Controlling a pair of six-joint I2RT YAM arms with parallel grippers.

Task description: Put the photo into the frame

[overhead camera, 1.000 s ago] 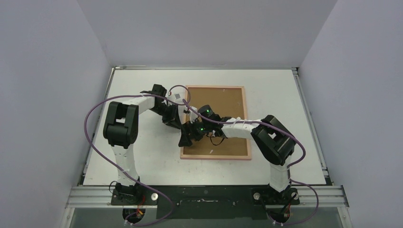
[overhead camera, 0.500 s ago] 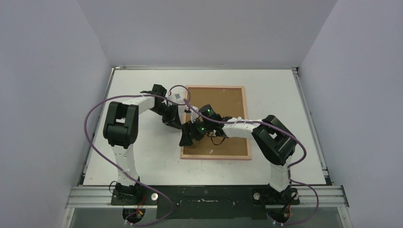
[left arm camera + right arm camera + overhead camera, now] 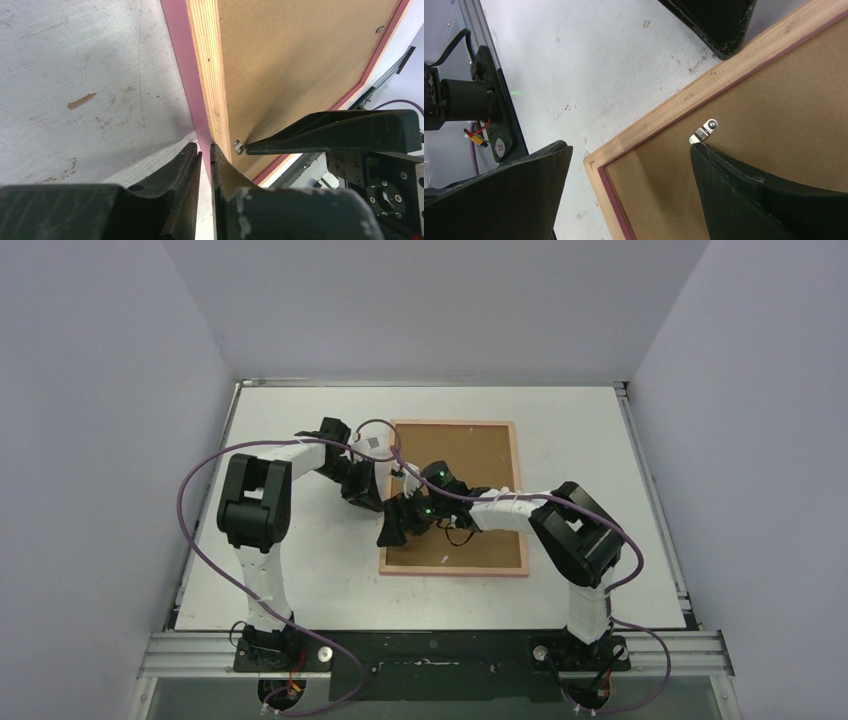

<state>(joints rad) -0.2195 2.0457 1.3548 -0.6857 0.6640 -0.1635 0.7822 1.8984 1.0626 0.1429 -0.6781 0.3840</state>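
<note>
Your frame (image 3: 455,423) lies face down mid-table with the brown backing panel (image 3: 480,455) seated in it. The photo is out of sight, probably already under the panel, which would leave only the clips to turn. Nearer you, the right gripper (image 3: 630,147) reaches left across the frame, jaws wide, one fingertip at a small metal clip (image 3: 704,131) by the left rail. Just beyond, the left gripper (image 3: 205,150), nearly closed and holding nothing visible, sets its tips at that rail's outer edge.
</note>
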